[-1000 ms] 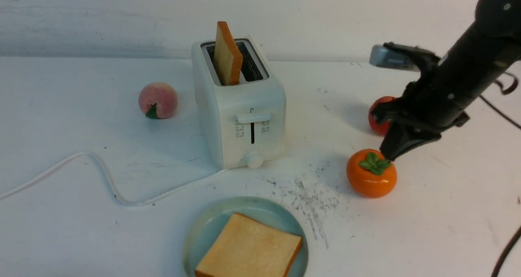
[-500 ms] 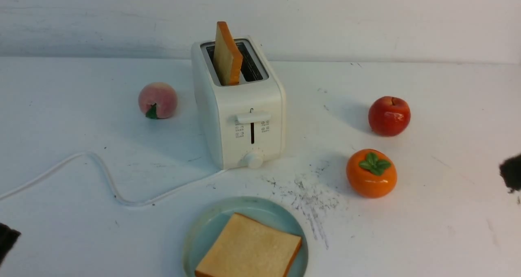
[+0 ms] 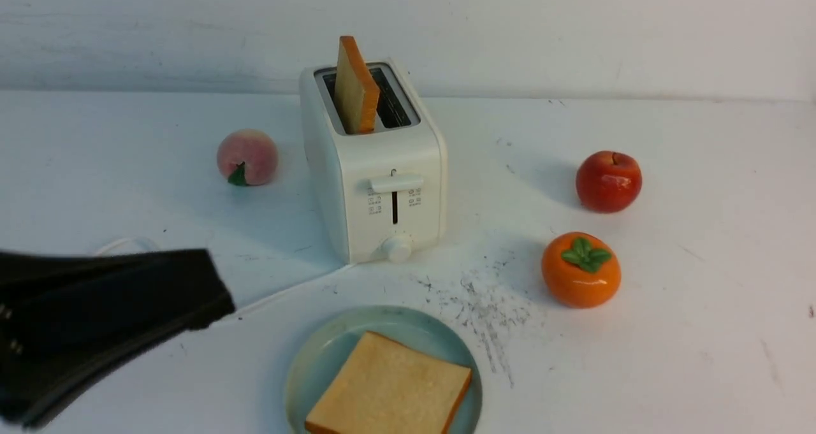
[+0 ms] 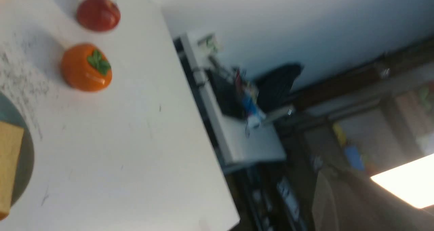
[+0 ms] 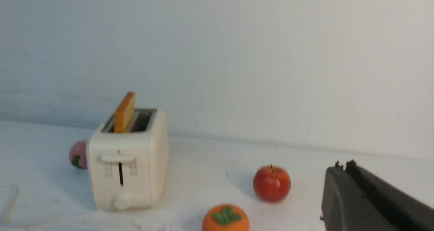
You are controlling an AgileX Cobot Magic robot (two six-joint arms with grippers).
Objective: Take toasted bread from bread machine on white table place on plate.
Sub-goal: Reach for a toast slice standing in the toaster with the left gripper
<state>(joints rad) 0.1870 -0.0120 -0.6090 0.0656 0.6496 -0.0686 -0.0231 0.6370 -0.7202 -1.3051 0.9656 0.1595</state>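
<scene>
The white bread machine stands mid-table on the white table. One toasted bread slice sticks upright out of its left slot; the right slot looks empty. A second slice lies flat on the teal plate at the near edge. My left gripper, black and blurred, reaches in high from the left, shut and empty, left of the plate and short of the toaster. My right gripper shows only in the right wrist view, shut and empty, right of the apple.
A peach sits left of the toaster. An apple and an orange persimmon sit to its right. The toaster's white cord runs left under my left arm. The left wrist view shows the table's right edge.
The right arm drew back from above the persimmon and left the front view to the right. The left gripper swept in from the lower left corner, closing as it came.
</scene>
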